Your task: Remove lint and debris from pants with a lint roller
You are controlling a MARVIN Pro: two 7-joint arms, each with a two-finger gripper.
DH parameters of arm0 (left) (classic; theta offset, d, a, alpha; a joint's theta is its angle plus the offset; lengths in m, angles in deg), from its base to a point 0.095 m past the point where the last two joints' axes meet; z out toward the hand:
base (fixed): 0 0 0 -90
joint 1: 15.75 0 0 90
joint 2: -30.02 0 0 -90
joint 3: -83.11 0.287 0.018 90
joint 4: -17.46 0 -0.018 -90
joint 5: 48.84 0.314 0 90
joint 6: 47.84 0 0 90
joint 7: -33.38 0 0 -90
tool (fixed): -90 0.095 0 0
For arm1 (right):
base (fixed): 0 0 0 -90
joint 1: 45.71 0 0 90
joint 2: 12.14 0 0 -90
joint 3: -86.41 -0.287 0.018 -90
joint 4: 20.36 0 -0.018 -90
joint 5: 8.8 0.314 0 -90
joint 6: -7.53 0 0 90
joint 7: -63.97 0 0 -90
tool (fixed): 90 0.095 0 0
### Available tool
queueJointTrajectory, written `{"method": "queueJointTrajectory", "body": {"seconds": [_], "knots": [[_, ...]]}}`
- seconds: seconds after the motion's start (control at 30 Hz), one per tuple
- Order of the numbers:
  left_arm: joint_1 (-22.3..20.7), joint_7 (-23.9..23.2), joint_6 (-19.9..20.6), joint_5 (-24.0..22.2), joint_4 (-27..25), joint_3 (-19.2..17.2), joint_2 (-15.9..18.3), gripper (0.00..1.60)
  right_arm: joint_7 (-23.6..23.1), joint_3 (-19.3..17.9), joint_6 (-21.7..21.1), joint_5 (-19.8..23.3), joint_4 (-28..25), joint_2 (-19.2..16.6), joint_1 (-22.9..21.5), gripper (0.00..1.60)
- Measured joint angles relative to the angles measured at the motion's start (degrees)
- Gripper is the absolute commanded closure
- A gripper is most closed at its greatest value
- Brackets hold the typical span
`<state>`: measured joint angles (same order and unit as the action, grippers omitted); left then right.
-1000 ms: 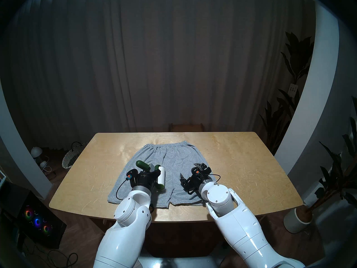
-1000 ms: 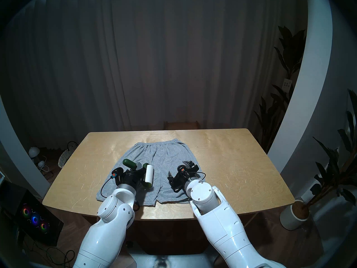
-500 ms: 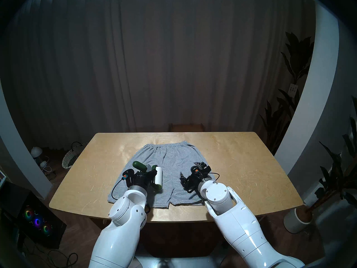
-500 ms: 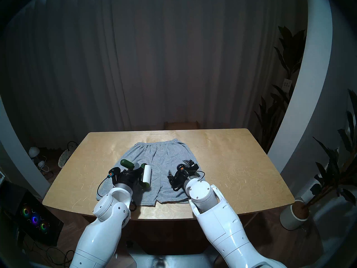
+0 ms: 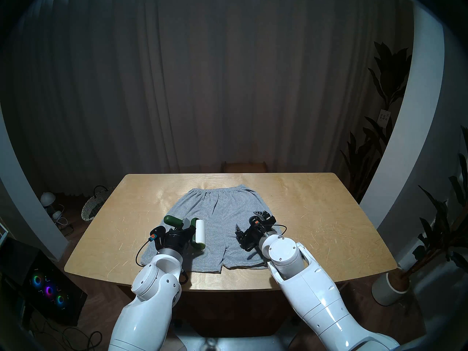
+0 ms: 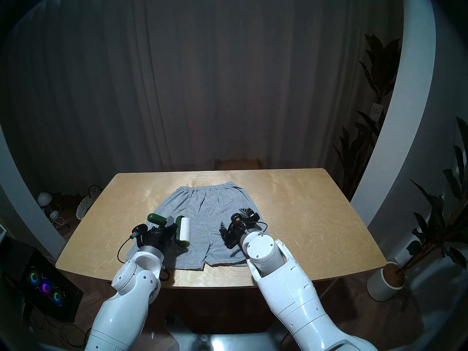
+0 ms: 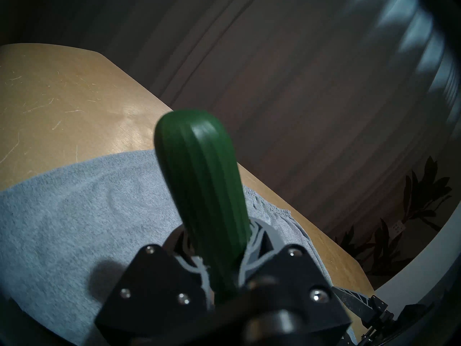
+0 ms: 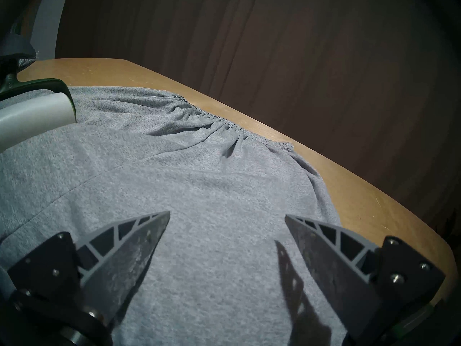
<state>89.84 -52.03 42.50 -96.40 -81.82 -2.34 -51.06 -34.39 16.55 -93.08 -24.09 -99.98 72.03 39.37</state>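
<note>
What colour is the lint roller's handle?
Dark green, ribbed lengthwise; the lint roller handle shows best in the left wrist view.

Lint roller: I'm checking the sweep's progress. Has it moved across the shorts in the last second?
Yes. The lint roller has moved toward the view's left, away from the grey shorts' centre seam, toward their outer edge.

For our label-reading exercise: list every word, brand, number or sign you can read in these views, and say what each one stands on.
No text can be read in any view.
White tag hanging on the plant at the right: dark printed marks, too small and blurred to read.
Embossed marks on the green frame of the lint roller, seen from the right wrist: too blurred to read.
Shorts, table: no print seen.
</note>
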Motion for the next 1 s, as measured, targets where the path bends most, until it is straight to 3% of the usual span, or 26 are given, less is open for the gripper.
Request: {"method": "queueJointTrajectory", "body": {"seconds": [1.0], "knots": [[-1.88, -2.62, 0.42, -3.33, 3.4, -5.23, 3.78, 1.6, 2.6, -0.99, -0.18, 0.83, 0.55, 0.19, 0.0, 0.0]]}}
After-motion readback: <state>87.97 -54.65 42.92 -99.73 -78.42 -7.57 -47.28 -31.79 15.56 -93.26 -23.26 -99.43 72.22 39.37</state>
